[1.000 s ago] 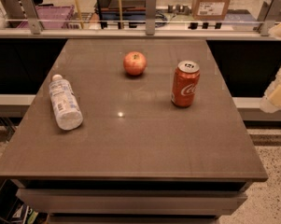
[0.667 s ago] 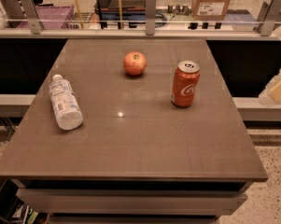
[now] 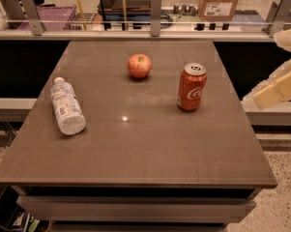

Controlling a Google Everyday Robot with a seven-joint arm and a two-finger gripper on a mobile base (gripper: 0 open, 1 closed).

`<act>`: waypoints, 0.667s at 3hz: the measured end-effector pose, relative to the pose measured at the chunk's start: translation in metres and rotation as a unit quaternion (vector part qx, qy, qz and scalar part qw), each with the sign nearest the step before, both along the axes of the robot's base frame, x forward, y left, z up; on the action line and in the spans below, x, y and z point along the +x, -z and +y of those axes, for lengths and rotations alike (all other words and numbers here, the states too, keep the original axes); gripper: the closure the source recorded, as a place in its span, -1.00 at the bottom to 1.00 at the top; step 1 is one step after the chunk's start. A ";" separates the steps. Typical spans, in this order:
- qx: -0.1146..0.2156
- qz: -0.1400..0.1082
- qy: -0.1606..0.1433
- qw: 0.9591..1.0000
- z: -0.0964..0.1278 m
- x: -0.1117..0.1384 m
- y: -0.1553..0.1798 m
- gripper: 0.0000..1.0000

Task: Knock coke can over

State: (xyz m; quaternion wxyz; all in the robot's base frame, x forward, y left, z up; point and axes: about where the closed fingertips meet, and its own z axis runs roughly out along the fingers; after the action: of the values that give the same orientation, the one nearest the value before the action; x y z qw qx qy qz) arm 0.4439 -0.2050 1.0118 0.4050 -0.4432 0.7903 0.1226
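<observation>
Coke can (image 3: 192, 87) stands upright on the brown worktop (image 3: 135, 149), right of centre in the frame, its white script facing the camera and its silver top showing. A red apple (image 3: 139, 65) sits up and to the left of it, well apart. A clear water bottle (image 3: 66, 106) lies on its side near the worktop's left edge, cap toward the far side. The pale hand (image 3: 275, 88) hangs at the right edge of the frame, beyond the worktop's right side and apart from the can; it is spread open.
</observation>
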 end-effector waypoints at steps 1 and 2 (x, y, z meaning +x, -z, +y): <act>0.018 -0.032 0.019 0.999 0.011 0.009 0.012 -1.00; 0.018 -0.032 0.018 0.999 0.011 0.008 0.012 -1.00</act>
State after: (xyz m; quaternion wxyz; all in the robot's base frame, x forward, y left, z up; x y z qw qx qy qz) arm 0.4523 -0.1939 0.9996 0.4397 -0.4255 0.7826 0.1152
